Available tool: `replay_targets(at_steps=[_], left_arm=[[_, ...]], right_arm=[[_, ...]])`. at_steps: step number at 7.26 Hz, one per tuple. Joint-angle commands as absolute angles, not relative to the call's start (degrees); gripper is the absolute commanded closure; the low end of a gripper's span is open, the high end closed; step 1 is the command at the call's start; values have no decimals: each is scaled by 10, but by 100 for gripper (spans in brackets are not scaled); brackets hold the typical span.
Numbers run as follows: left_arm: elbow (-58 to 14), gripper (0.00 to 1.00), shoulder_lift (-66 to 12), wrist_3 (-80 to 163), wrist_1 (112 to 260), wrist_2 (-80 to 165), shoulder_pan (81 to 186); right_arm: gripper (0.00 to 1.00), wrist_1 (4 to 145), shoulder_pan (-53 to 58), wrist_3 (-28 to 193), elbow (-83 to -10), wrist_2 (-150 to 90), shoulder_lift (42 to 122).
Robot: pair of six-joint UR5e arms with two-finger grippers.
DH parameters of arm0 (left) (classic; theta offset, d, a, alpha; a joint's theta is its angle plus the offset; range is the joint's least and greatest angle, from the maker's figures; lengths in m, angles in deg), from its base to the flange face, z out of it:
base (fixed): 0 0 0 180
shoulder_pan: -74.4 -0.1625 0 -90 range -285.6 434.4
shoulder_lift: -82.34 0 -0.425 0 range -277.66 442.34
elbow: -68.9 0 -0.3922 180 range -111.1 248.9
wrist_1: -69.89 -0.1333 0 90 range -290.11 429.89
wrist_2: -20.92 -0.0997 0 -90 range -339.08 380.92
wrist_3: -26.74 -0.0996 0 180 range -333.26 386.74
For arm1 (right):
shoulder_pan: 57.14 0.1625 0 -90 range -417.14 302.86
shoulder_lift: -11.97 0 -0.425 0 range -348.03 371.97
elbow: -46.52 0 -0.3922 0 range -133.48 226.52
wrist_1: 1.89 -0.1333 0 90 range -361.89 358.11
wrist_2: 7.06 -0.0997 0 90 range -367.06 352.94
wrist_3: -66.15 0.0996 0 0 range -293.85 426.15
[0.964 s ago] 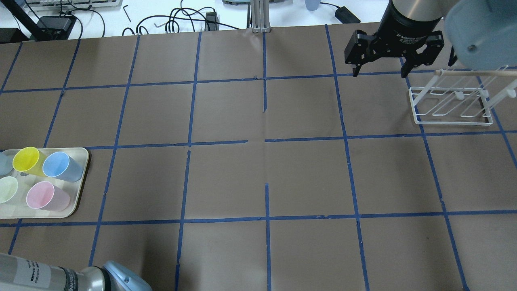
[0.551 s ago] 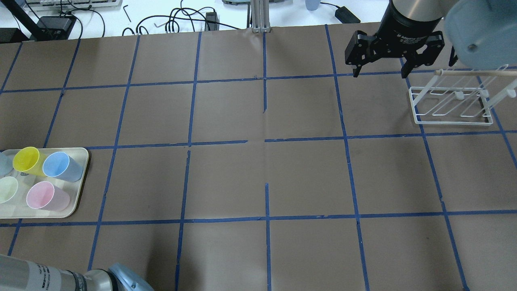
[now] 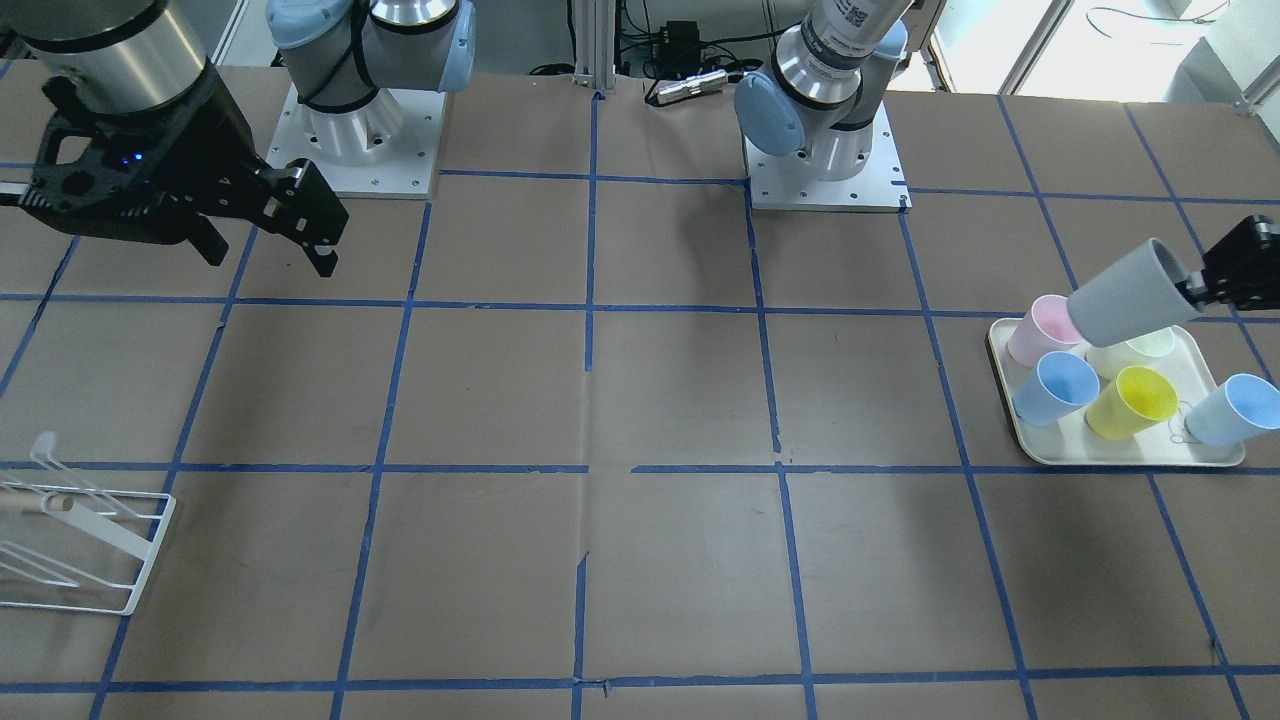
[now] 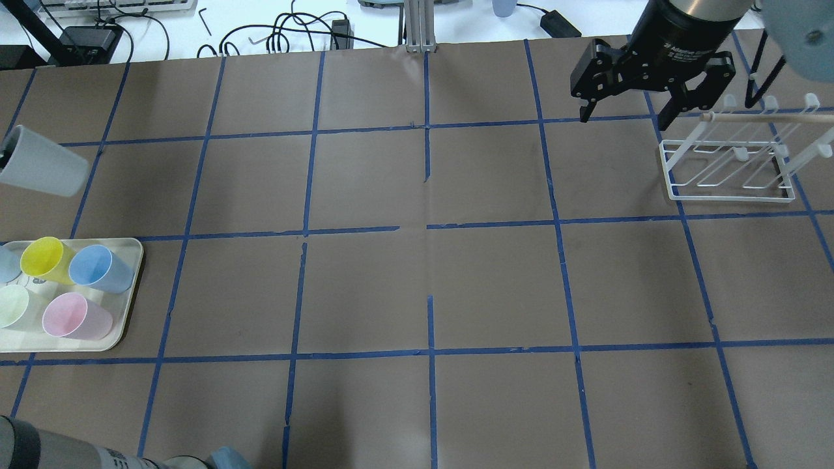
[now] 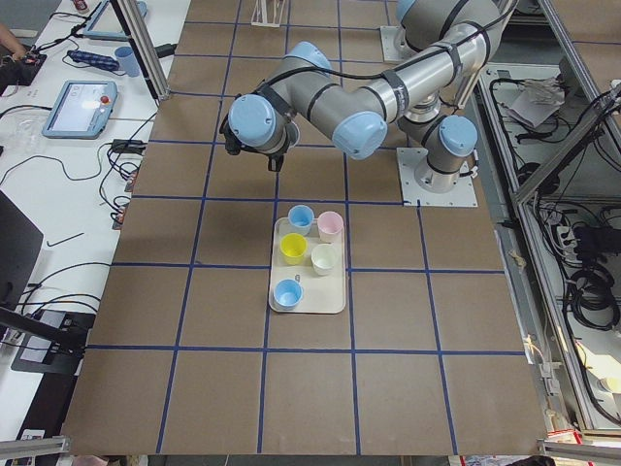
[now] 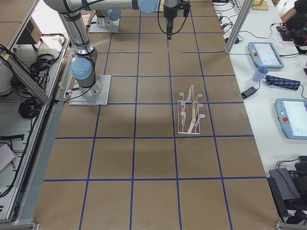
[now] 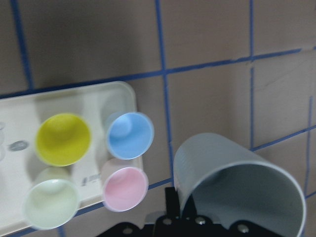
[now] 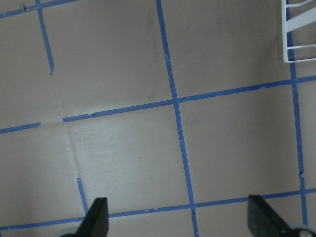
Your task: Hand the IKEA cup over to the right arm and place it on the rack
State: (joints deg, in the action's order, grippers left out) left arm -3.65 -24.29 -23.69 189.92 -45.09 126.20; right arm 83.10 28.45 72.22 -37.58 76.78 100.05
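The IKEA cup [image 3: 1128,296] is pale grey and lies tilted on its side in the air above and beside the cream tray [image 3: 1130,460]. My left gripper [image 3: 1200,284] is shut on its rim at the view's right edge. In the overhead view the cup [image 4: 44,172] hangs at the far left, and the left wrist view shows its open mouth [image 7: 242,192]. My right gripper [image 4: 623,120] is open and empty, hovering just left of the white wire rack [image 4: 730,185]. The right wrist view shows its fingertips [image 8: 96,219] spread wide over bare table, with a rack corner [image 8: 301,54].
The tray's rim [image 4: 133,286] holds a yellow cup [image 4: 40,258], a light blue cup [image 4: 92,267], a pink cup [image 4: 68,316], a cream-green cup [image 4: 12,306] and another light blue cup [image 3: 1225,410]. Brown paper with blue tape grid covers the table [image 4: 423,280].
The grey cup has come into the overhead view at the far left, lifted above the table. My right gripper has barely moved. The left arm's elbow has slid down-right.
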Motion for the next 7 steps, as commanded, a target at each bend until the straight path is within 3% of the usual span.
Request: replay_targets(at_steps=[1, 3, 7], left_arm=[[-123, 100, -219, -177, 1907, -293, 1352], [-209, 100, -188, -173, 1907, -146, 1426], [-280, 100, -172, -175, 1903, 111, 1557]], right_arm=[[0, 744, 212, 705, -352, 695, 999], [0, 685, 165, 702, -352, 610, 999], [0, 494, 122, 661, -364, 387, 999]])
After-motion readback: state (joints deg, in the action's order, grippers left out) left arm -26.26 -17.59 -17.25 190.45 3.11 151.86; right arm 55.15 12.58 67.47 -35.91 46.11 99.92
